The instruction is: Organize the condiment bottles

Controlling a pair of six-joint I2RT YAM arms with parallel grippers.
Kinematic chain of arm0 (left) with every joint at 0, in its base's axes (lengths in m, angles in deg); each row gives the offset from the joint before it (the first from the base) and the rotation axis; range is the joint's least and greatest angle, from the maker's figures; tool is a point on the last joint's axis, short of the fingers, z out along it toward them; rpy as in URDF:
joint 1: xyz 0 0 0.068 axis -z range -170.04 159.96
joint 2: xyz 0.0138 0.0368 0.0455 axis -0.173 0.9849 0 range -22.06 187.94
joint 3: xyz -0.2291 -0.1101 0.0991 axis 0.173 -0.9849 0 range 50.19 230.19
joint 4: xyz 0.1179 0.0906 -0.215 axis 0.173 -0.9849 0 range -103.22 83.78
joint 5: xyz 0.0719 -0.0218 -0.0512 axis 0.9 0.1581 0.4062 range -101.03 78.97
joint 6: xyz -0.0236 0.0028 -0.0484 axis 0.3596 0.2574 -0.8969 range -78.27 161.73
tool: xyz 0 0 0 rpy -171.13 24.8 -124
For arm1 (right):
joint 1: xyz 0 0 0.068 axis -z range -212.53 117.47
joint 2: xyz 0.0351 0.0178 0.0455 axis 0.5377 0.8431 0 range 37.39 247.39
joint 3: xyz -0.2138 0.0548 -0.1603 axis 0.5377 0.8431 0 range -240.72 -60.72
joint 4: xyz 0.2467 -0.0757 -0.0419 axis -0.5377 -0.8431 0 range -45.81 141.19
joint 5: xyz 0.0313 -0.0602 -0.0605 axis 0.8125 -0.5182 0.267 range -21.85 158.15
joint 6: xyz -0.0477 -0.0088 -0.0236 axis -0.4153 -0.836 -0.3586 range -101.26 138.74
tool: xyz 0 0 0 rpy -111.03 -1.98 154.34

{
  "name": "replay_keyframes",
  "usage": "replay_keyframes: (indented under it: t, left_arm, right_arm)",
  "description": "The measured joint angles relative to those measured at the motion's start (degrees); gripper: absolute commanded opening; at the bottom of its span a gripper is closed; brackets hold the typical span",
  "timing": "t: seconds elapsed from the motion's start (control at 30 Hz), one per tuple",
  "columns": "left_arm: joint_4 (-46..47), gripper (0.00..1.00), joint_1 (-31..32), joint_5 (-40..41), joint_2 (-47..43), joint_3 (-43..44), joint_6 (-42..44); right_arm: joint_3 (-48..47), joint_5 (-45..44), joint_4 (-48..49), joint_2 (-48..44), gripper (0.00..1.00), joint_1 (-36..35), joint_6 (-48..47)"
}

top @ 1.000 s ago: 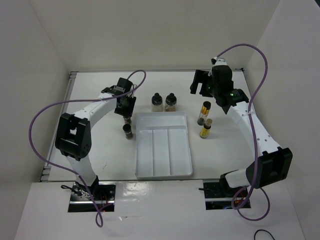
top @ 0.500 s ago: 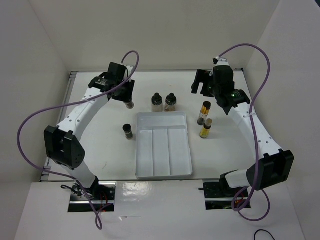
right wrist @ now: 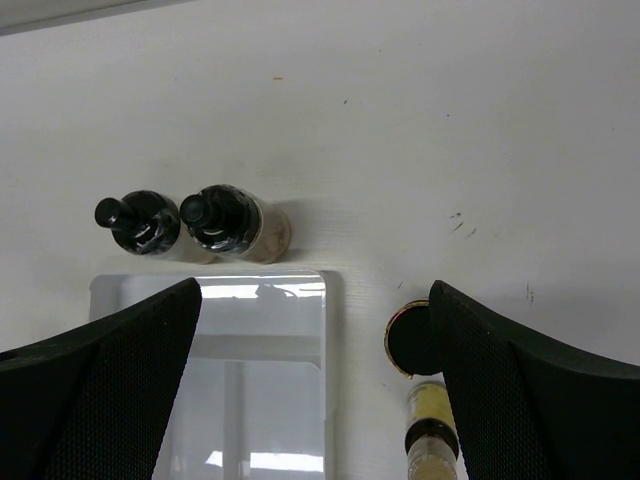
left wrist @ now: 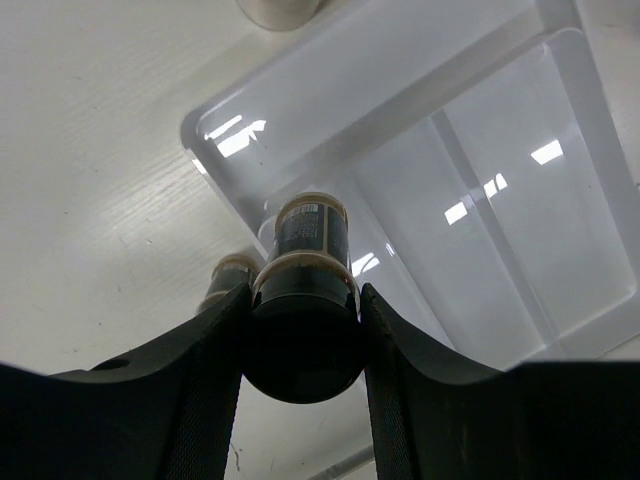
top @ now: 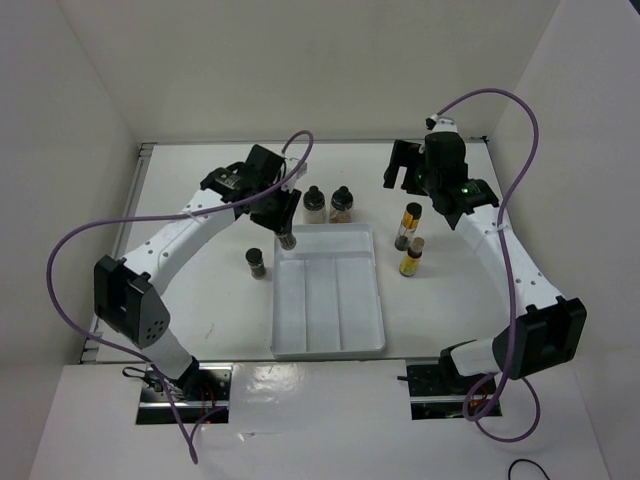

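Left pincer (left wrist: 303, 345) grips a dark jar (left wrist: 310, 235), cap hidden between its fingers, over the tray's (left wrist: 330, 70) far-left corner; right pincer (right wrist: 315, 295) gapes wide, fingers cut off.

six condiment bottles (top: 314, 203), one divided tray (top: 340, 290)

White links (top: 190, 222), black joints (top: 130, 300), purple cables (top: 490, 92), black left hand (left wrist: 303, 292).

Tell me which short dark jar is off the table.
The dark jar in the left hand, over the tray's corner; the other dark jar stands on the table.
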Motion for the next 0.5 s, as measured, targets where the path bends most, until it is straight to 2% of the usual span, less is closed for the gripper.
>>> replay_keyframes:
  t: [0.3, 0.5]
  left_arm:
    - [1.1, 0.27, 4.0, -1.8, -2.9, -9.7, -0.7]
    - [4.5, 0.27, 6.8, 0.6, -2.9, -13.9, -2.2]
  right_arm:
    - [0.0, 0.2, -0.1, 0.9, 0.99, 0.0, 0.6]
    - [0.0, 0.2, -0.1, 1.1, 0.99, 0.0, 0.9]
